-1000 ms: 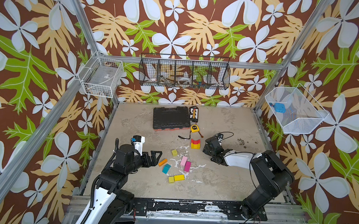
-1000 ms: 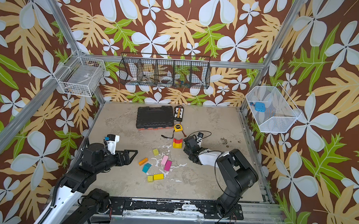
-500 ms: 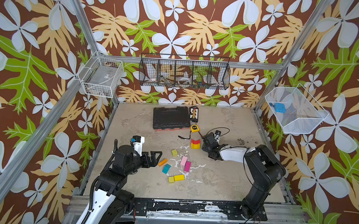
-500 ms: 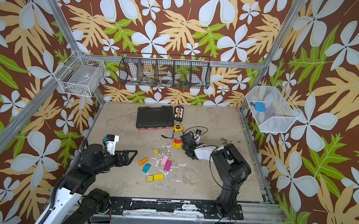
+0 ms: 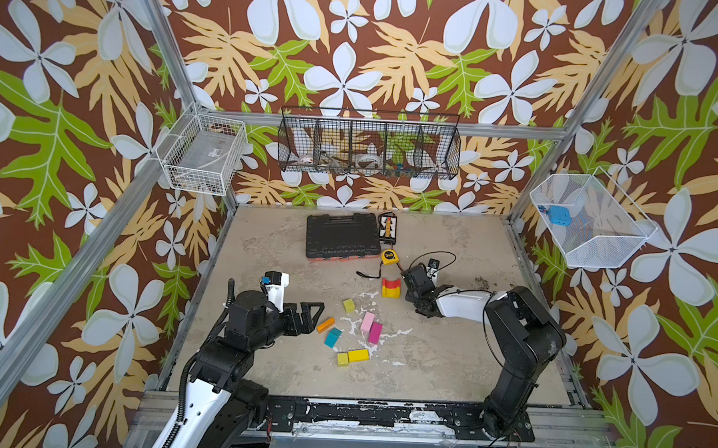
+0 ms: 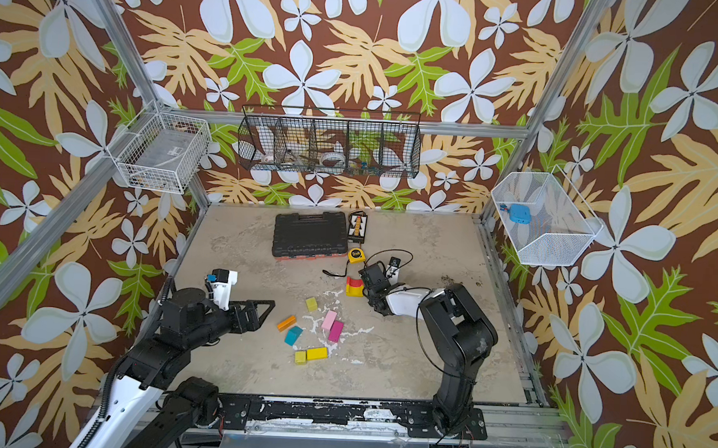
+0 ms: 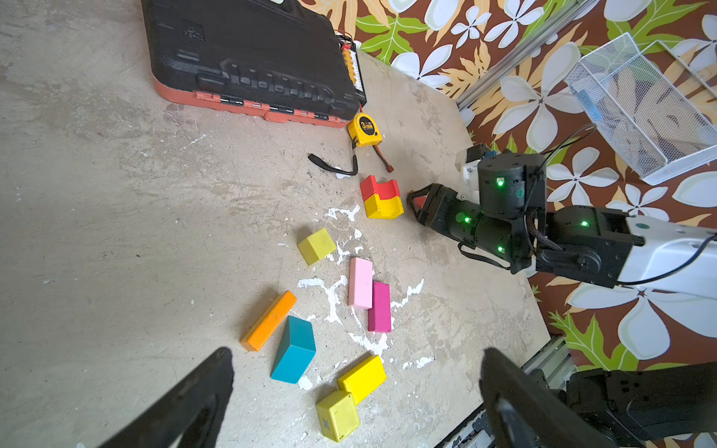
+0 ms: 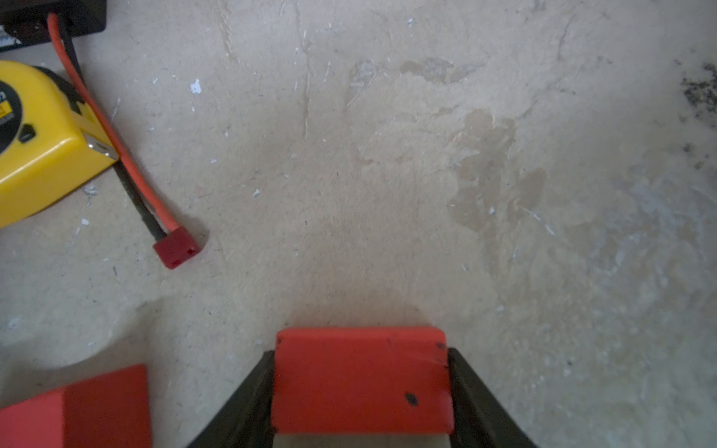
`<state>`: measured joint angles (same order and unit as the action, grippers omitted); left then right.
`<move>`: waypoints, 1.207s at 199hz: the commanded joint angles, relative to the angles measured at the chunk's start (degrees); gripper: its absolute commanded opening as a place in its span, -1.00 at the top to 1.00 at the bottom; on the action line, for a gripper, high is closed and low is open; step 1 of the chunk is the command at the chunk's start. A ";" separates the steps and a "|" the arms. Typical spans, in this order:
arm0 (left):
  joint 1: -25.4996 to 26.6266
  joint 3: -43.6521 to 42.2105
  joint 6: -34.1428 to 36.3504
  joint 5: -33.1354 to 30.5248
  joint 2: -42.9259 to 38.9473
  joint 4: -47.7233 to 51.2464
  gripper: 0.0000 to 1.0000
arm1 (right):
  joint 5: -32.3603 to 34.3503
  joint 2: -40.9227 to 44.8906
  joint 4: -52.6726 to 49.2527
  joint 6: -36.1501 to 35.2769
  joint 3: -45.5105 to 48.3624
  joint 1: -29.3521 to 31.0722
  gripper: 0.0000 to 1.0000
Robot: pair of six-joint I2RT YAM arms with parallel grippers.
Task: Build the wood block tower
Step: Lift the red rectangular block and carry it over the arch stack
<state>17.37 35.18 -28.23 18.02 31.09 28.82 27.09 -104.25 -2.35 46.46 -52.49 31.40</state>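
Nearest the front edge, a yellow cube (image 5: 342,359) touches a yellow bar (image 5: 358,355). Just beyond them, a teal block (image 5: 333,337) and an orange bar (image 5: 326,325) lie to the left. To the right, a magenta bar (image 5: 374,333) lies against a pink bar (image 5: 367,321). A little farther sits a yellow-green cube (image 5: 348,305). All seven lie loose on the table (image 5: 426,361), none stacked. The left gripper (image 5: 313,316) hovers just left of the orange bar, its fingers spread wide and empty.

Farther back stands the tower (image 5: 391,288). It has only two layers: a yellow base and a red arch piece on top, hollow side up. Just right of it the right gripper (image 7: 414,202) sits low near the table. The right wrist view shows a red block (image 8: 361,382) between its fingers, both pressed against the block's sides. Whether the block is clear of the table cannot be told.

Beyond lie a yellow tape measure (image 5: 388,256) and a black tool case (image 5: 342,236), neither part of the build.

The build looks barely begun. The red block seems to be the next layer, and the seven loose blocks are left to place.
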 commanded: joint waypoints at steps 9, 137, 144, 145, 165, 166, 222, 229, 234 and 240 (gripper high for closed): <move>-0.05 -0.18 0.54 -0.54 -0.06 -1.12 -1.00 | -0.99 2.11 -3.47 -0.74 0.36 -0.02 -0.12; 1.33 -0.55 0.58 0.88 2.22 -1.48 -1.00 | -5.15 25.25 -9.52 -4.07 -0.57 5.56 0.02; 1.37 -0.55 0.58 0.72 2.01 -1.49 -1.00 | -5.44 25.31 -9.86 -4.17 -1.28 6.26 0.03; 1.36 -0.55 0.56 0.71 1.98 -1.49 -1.00 | -5.46 25.32 -9.91 -4.18 -1.38 6.28 0.03; 1.48 -0.55 0.33 0.52 1.30 -1.57 -1.00 | -5.89 24.79 -10.38 -4.59 -3.06 8.39 0.04; 1.46 -0.55 0.35 0.48 1.28 -1.57 -1.00 | -5.90 24.71 -10.43 -4.60 -3.10 8.54 0.04; 1.54 -0.64 0.28 0.35 1.45 -1.57 -1.00 | -6.11 17.49 -12.69 -5.72 -9.78 12.19 0.07; 1.54 -0.70 0.28 0.27 1.39 -1.57 -1.00 | -6.00 16.38 -13.09 -5.77 -10.52 12.38 0.07; 1.58 -0.70 0.26 0.16 1.27 -1.57 -1.00 | -5.92 15.58 -13.29 -5.90 -11.09 12.45 0.07; 1.57 -0.73 0.19 0.09 1.32 -1.56 -1.00 | -5.91 14.58 -13.68 -5.98 -11.80 12.54 0.07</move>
<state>18.92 34.52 -28.25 18.46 32.64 28.40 20.78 -87.13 -14.24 41.45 -62.15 43.44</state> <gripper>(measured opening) 0.996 0.588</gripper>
